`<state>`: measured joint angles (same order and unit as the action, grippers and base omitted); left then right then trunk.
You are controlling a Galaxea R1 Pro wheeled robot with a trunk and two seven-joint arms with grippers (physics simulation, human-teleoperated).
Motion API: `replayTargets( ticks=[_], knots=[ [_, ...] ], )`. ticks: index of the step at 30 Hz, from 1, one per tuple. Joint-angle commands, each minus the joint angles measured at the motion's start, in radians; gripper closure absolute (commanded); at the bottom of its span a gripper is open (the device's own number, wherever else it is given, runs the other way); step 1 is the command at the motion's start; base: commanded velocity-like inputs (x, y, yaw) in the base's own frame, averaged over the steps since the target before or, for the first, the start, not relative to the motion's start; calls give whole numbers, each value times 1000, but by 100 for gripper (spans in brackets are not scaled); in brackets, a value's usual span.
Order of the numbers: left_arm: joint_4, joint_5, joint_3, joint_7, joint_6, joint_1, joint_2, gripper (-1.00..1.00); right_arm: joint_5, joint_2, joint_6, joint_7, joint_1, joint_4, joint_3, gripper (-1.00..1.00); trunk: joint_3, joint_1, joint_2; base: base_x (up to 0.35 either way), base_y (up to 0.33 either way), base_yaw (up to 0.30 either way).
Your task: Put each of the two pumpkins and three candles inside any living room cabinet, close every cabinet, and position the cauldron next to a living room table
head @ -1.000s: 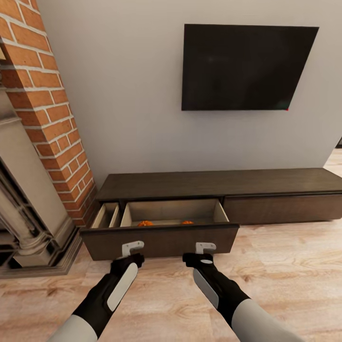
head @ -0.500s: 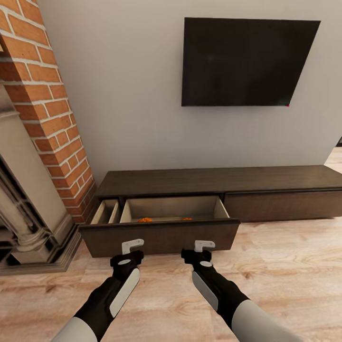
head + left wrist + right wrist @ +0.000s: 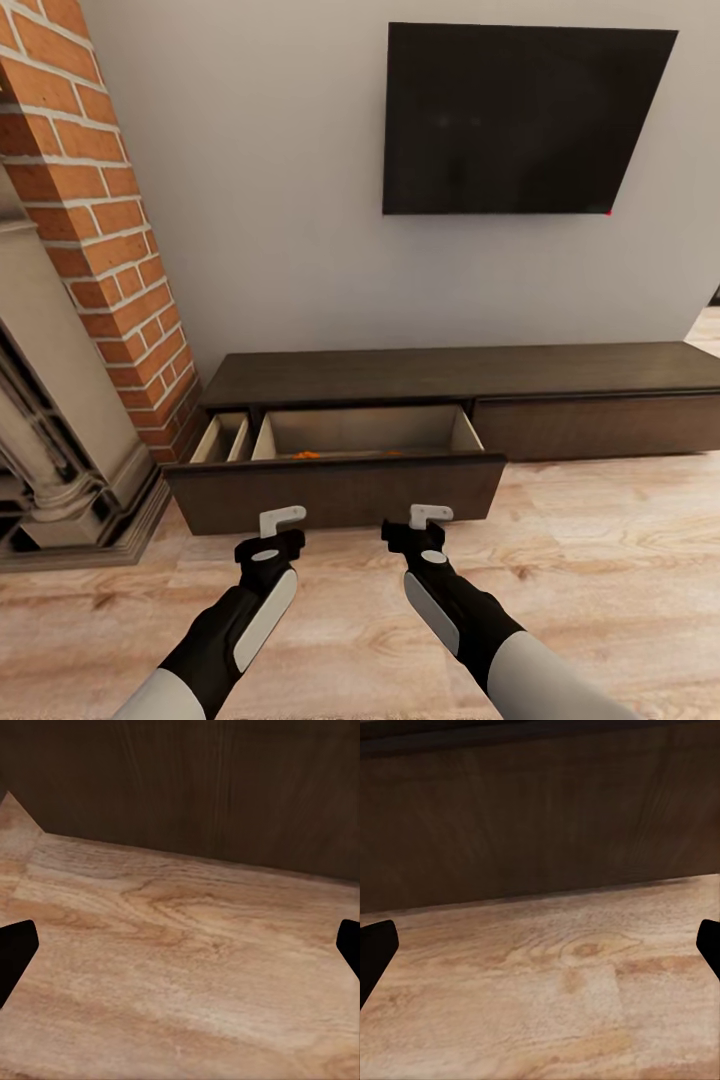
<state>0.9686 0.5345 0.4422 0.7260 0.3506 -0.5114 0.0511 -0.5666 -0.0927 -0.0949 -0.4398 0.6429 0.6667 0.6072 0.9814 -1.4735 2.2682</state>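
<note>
Head view – both pincers (image 3: 281, 519) (image 3: 430, 516) spread apart, facing cabinet's (image 3: 460, 375) open drawer (image 3: 335, 489), pumpkins (image 3: 307, 454) inside.

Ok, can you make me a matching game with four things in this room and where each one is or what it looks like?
Things:
1. TV
2. brick column
3. drawer
4. pumpkins

Places or states:
A. orange bits peeking over the drawer front
B. black, hanging on the wall
C. pulled open from the dark cabinet
D. red-brown, beside the cabinet's end

Pairs: 1-B, 2-D, 3-C, 4-A
</note>
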Motion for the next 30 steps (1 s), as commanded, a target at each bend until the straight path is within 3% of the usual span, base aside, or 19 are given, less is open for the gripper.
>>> replayTargets(
  ticks=[1, 22, 30],
  knots=[
    [2, 5, 3, 7, 4, -1, -1, -100, -4, 1, -5, -8, 1, 2, 5, -100, 4, -4, 8, 0, 0, 0],
    [2, 4, 4, 10, 2, -1, 0, -100, -6, 4, 38, -8, 1, 1, 3, -100, 70, -84, 155, 0, 0, 0],
    [2, 6, 4, 7, 4, -1, 0, -100, -6, 4, 39, -8, 1, 1, 3, -100, 70, -84, 155, 7, 0, 0]
  ],
)
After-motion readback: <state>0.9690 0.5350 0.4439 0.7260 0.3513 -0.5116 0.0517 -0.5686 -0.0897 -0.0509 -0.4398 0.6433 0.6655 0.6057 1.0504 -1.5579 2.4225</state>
